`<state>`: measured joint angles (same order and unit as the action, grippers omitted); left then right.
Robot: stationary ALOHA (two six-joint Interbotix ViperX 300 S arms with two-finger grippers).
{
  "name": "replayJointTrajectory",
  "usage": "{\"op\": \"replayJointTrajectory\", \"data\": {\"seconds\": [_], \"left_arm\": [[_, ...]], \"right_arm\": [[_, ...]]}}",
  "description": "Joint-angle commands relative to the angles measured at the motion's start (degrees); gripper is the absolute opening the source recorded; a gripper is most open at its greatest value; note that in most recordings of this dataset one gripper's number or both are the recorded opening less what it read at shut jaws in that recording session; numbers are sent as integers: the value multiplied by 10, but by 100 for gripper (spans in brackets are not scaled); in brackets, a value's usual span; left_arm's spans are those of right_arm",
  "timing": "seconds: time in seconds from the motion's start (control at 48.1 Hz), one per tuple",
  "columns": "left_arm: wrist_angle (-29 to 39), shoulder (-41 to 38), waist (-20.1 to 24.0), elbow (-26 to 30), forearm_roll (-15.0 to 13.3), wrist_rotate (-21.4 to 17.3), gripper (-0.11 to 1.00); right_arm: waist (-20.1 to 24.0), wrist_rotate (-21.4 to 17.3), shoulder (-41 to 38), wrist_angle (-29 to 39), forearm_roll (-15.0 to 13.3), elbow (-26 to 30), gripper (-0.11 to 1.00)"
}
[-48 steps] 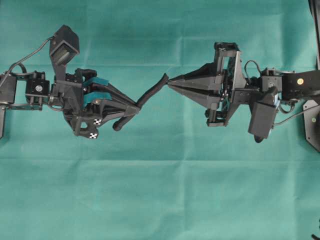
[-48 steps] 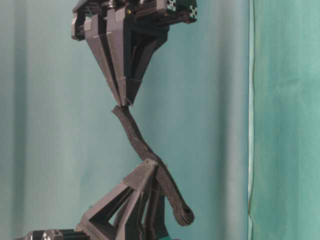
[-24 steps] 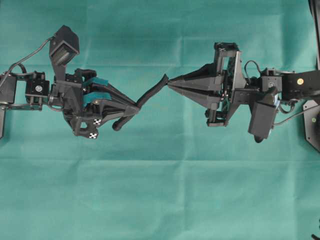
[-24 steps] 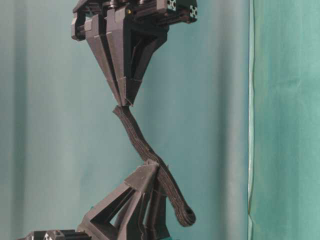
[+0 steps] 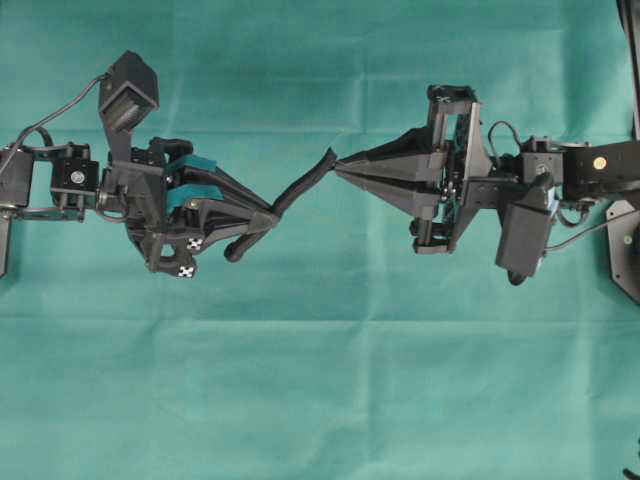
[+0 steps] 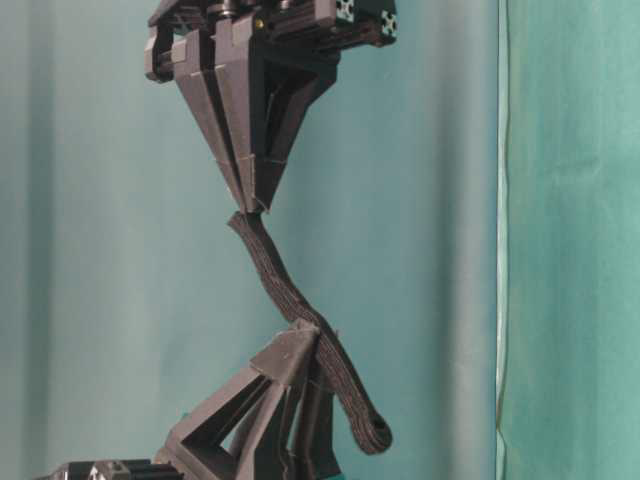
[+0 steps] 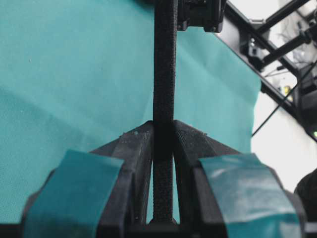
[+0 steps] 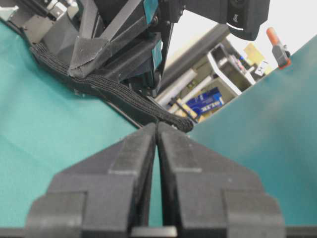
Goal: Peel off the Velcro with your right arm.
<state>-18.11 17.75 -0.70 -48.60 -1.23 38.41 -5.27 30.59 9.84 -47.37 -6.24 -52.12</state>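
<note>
Left end effector [image 5: 272, 215] with teal patches clamps the slim black two-layer Velcro strip [image 5: 305, 182] as an anchor; at three o'clock, the all-black right end effector [image 5: 337, 166] is pressed together, whether pinching the tip I cannot tell.

The overhead view looks straight down on the green surface [image 5: 320, 400] from afar. The table-level view faces sideways, close. Each wrist view looks along its own gripper, very near. All share the Velcro [image 5: 303, 184] midway.
</note>
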Motion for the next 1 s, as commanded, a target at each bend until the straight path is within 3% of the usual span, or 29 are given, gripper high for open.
{"op": "replayJointTrajectory", "data": {"seconds": [0.0, 0.977], "left_arm": [[-6, 8, 1, 6, -2, 0, 10], [-6, 5, 7, 10, -2, 0, 10]], "right_arm": [[6, -1, 2, -5, -1, 10, -9], [32, -1, -25, -5, -1, 21, -9]]}}
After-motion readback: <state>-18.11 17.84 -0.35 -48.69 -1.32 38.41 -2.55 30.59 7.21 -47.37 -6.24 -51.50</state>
